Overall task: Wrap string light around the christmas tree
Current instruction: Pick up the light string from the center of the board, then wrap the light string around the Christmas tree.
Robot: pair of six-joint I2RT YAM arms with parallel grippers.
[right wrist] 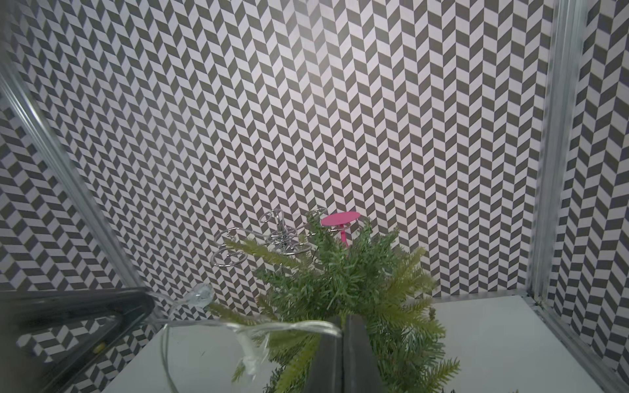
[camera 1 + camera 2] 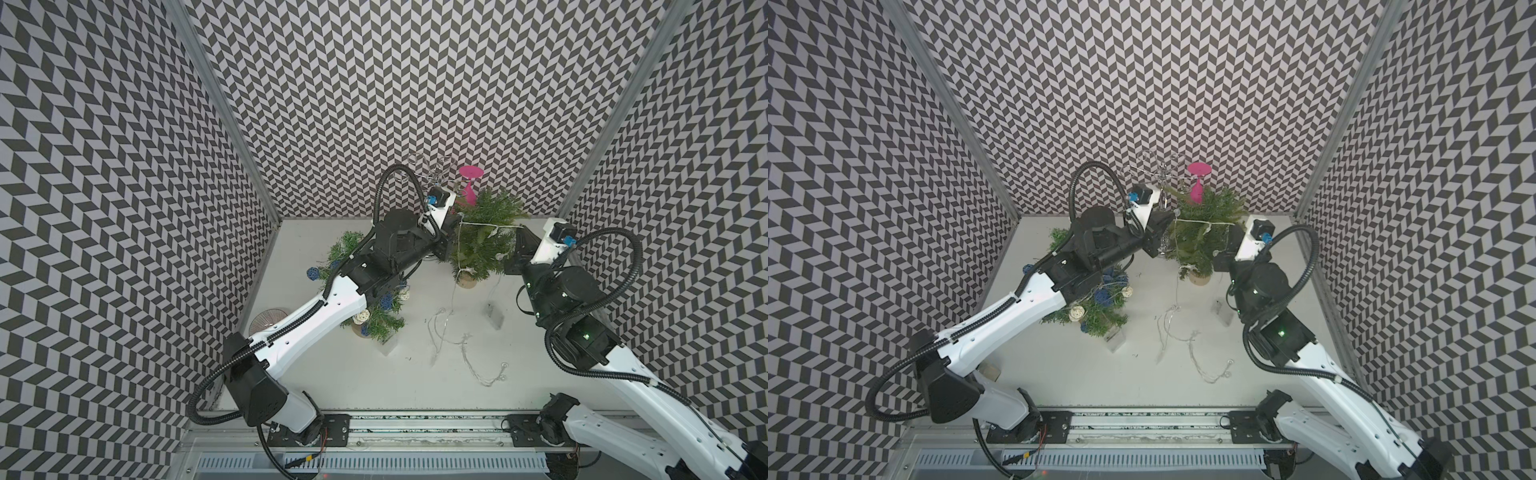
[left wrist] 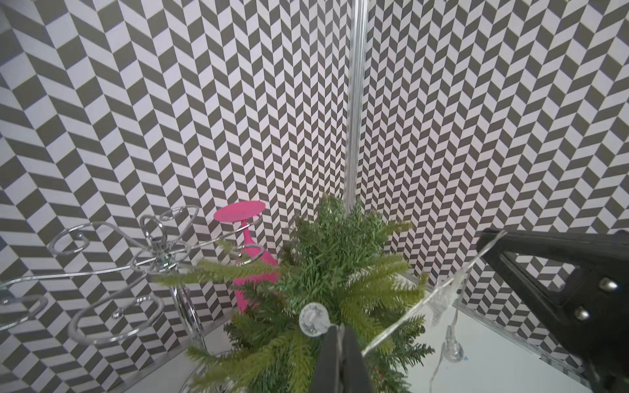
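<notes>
Robot lab test booth.
Walled in chevron panels on aluminium posts, mounting rail fronting a white desk.

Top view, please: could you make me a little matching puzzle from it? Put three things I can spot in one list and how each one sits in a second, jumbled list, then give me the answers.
Things:
1. string light
2. pink glass
3. decorated tree

States:
A. partly covered by the left arm
B. upside down, foot uppermost
C. pinched by the shut left gripper and the shut right gripper, pulled straight between them

Pairs: 1-C, 2-B, 3-A
</notes>
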